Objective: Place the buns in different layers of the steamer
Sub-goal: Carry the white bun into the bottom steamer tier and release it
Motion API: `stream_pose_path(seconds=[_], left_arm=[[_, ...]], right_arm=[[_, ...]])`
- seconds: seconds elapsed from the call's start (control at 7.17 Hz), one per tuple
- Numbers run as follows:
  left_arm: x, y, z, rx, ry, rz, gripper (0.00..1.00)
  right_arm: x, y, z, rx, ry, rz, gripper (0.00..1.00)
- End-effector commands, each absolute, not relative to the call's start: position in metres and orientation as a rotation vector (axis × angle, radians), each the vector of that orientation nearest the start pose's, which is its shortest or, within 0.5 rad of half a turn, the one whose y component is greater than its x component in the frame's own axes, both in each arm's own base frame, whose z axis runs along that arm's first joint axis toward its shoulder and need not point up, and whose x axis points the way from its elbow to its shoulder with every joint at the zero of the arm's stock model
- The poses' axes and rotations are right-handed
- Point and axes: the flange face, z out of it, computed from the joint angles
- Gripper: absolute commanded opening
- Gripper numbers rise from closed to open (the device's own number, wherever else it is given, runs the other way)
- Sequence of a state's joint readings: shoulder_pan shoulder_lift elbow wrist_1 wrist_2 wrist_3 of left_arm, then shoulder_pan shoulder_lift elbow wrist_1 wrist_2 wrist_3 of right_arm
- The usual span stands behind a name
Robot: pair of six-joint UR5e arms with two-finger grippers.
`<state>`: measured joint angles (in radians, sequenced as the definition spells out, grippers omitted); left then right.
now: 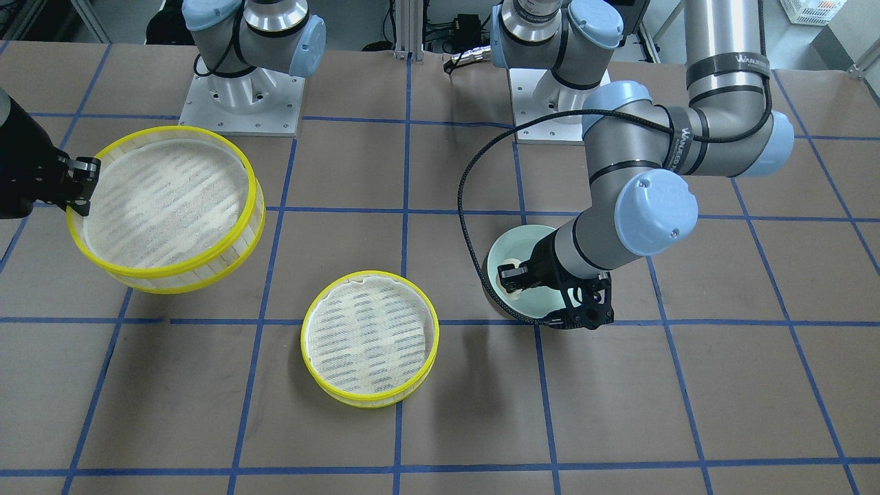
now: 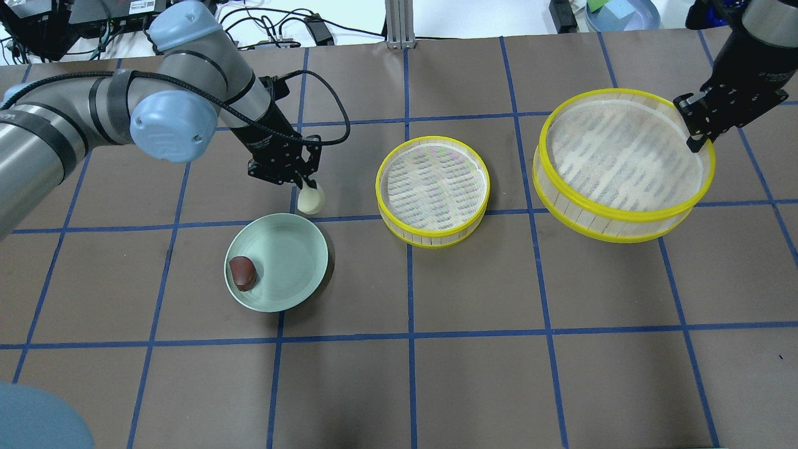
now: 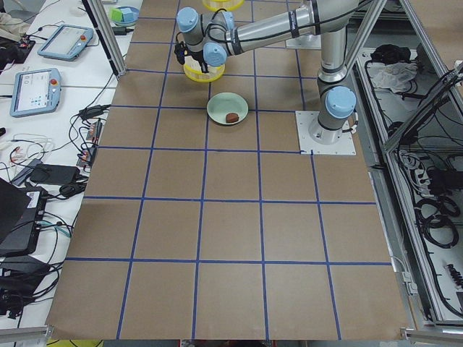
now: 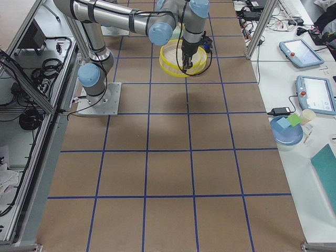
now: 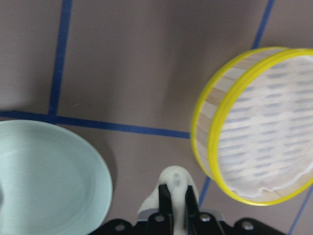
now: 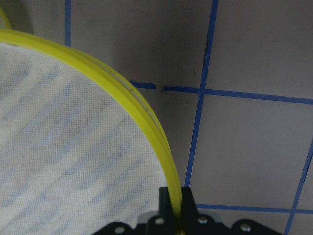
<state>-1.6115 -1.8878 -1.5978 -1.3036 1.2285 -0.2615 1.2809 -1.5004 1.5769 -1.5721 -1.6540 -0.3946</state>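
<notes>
Overhead exterior view: white bun (image 2: 310, 201) is gripped by left fingers (image 2: 303, 181), clenched on its top end, & is held off the surface (image 2: 474, 374) near the far rim of green plate (image 2: 293, 246). Whether it hangs over the plate or just beside it can't be told, as the views disagree. Brown bun (image 2: 242, 273) is seen on the plate, toward its left side. Small steamer layer (image 2: 432, 239), yellow-rimmed w/ white cloth liner, is set flat on the surface btwn plate & large steamer layer (image 2: 617, 219). The large layer is clamped at its rim by right fingers (image 2: 693, 142), tilted & seemingly raised off the surface. Right wrist view: yellow rim is pinched btwn the two fingers, one inside over the liner, one outside. Left wrist view: white bun is squeezed btwn the fingers, w/ plate at lower left & small layer at right.
</notes>
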Motion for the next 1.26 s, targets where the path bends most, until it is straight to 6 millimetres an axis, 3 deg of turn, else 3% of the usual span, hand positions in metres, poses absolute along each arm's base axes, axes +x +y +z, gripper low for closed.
stream_pose_path(seconds=[0.0,0.42,0.7,0.84,1.12], left_arm=[[-0.221,-0.595,0.349,-0.489,3.567,0.131,0.0],[-0.255,-0.609,0.342,-0.594,3.766,0.107,0.0],[-0.262,-0.615,0.306,-0.615,3.746,0.217,0.0],[-0.271,-0.612,0.303,-0.612,3.741,0.24,0.15],[-0.273,-0.612,0.306,-0.76,3.698,0.265,0.99]], right_arm=[[-0.028,-0.529,0.45,-0.174,3.194,0.146,0.0],[-0.027,-0.529,0.449,-0.173,3.187,0.147,0.0],[-0.027,-0.529,0.449,-0.174,3.188,0.151,0.0],[-0.027,-0.529,0.449,-0.173,3.186,0.15,0.0],[-0.027,-0.529,0.449,-0.174,3.188,0.151,0.0]])
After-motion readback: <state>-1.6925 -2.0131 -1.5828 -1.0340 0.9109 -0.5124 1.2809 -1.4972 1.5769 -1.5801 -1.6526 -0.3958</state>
